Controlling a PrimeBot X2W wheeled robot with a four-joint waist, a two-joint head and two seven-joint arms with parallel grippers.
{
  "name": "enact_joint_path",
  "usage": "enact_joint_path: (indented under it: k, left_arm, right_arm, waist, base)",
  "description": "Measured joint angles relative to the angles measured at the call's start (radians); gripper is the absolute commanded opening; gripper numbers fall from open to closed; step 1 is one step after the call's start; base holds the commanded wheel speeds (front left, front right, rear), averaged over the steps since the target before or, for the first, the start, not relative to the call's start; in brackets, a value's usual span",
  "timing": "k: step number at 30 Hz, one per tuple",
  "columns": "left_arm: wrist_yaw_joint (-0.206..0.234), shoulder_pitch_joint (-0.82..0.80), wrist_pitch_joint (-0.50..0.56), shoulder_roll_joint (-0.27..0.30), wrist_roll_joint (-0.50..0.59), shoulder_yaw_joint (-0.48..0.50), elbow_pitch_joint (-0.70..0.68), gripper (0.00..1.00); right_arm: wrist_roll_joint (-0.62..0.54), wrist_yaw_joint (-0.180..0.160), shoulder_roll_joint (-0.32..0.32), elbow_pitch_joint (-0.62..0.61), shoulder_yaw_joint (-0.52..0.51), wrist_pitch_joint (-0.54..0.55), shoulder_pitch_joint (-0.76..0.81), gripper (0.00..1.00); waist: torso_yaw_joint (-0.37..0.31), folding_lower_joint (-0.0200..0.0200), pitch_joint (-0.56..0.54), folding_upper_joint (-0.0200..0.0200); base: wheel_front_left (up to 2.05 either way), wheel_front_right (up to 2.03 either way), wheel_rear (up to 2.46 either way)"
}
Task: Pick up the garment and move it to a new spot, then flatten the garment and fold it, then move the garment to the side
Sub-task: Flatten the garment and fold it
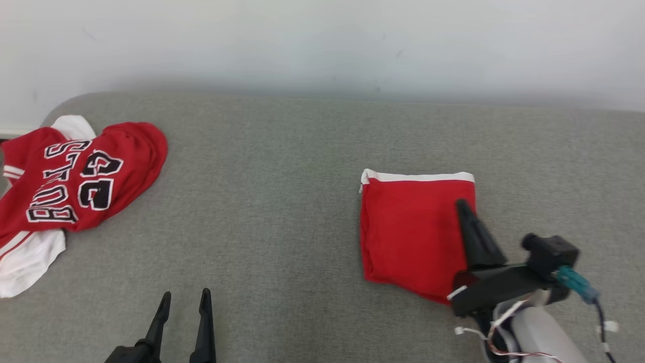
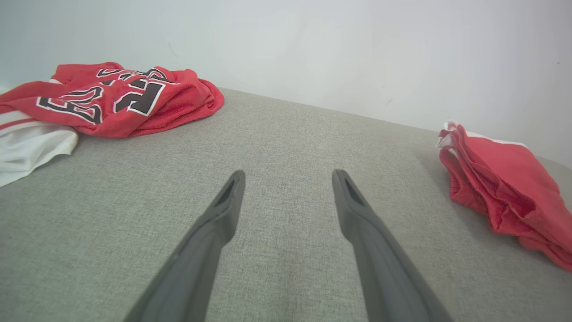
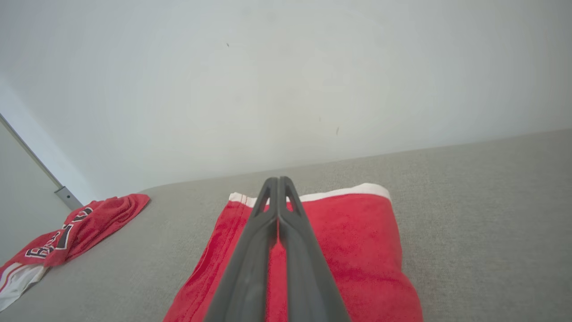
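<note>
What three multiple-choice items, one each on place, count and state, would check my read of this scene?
1. The folded garment lies:
A. on the robot's right
B. on its far left
C. against the wall

2. Red clothes on the surface:
A. one
B. two
C. four

3. The right gripper is:
A. wide open
B. shut
C. half open

Answers:
1 A: it sits right of centre in the head view.
2 B: the garment, plus the jersey at the left.
3 B: its fingers meet over the garment in the right wrist view.
</note>
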Motion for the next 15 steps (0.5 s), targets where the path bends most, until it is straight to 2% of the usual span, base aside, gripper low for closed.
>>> enact_joint_path:
  k: [2,15]
  left_arm:
    - [0.005,0.002,0.000,0.000,0.027,0.007,-0.008,1.00]
    - [0.026,0.051,0.000,0.000,0.106,0.034,-0.045,1.00]
  right_arm:
    - [-0.046,0.000,0.001,-0.053,-0.093,-0.001,0.034,0.00]
    - [-0.195,0.000,0.004,-0.215,-0.242,-0.002,0.239,0.00]
  waist:
    - [-0.023,0.0000,-0.009,0.0000]
    - [-0.115,-0.0001,-0.060,0.0000]
  base:
    - [0.00,0.00,0.00]
    - [0.00,0.00,0.00]
